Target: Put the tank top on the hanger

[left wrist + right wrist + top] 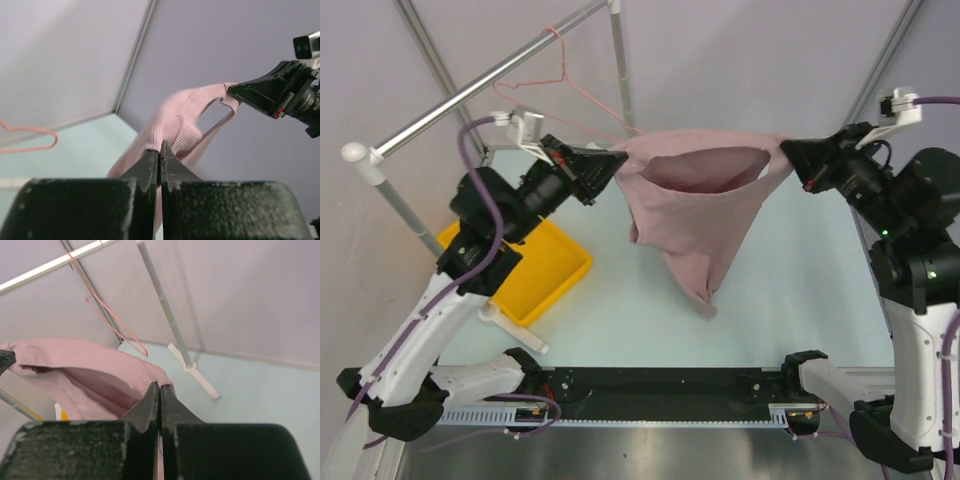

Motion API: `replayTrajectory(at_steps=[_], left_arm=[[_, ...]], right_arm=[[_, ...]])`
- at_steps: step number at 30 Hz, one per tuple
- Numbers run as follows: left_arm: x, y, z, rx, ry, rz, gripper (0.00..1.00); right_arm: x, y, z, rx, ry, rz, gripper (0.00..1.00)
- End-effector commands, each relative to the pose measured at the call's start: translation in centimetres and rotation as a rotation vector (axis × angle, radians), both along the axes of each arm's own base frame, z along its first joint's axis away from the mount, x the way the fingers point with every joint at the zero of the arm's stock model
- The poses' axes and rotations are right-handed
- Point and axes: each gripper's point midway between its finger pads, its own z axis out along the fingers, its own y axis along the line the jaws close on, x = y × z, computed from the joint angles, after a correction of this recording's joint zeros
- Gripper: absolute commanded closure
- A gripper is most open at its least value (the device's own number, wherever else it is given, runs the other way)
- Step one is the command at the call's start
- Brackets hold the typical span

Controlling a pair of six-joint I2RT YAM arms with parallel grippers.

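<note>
Two claws pinched shut on the tank top [700, 230]: left claw [620, 163] at one edge, right claw [785, 155] apparently at a strap.

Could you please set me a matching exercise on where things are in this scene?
Things:
1. tank top
2. hanger
3. tray
4. left gripper

States:
A. hooked on the rail
B. shut on an edge of pink cloth
C. stretched in mid-air
D. yellow, lying on the table under the left arm

Pairs: 1-C, 2-A, 3-D, 4-B
</note>
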Motion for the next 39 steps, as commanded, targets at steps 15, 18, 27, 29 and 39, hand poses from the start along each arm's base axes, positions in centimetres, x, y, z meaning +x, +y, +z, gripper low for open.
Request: replayTrajectory(at_steps=[15,18,27,29,39], left_arm=[[-4.2,0.5,6.7,-0.04,-0.047,-0.138,0.95],[-2.0,-2.2,4.0,0.001,0.016,-0.18,0.96],[7.6,-9.0,-1.4,0.151,0.135,-0.184,0.97],[10.0,-11.0,-0.7,0.149,0.124,-0.217,0.99],[15.0,-10.6,8.2,-0.061,-0.146,-0.298,1.0]], right_arm=[[-4.7,-0.6,7.6,0.036,-0.171,0.011,1.0],[-1.1,-0.8,3.2,0.023,-0.057,-0.037,1.0],[7.9,-5.8,-2.4,0.048,0.072,-0.192,1.0],[10.4,-6.5,-2.7,0.077,0.086,-0.16,1.0],[13.0,-11.5,5.4,0.093,-0.105,-0.163,1.0]])
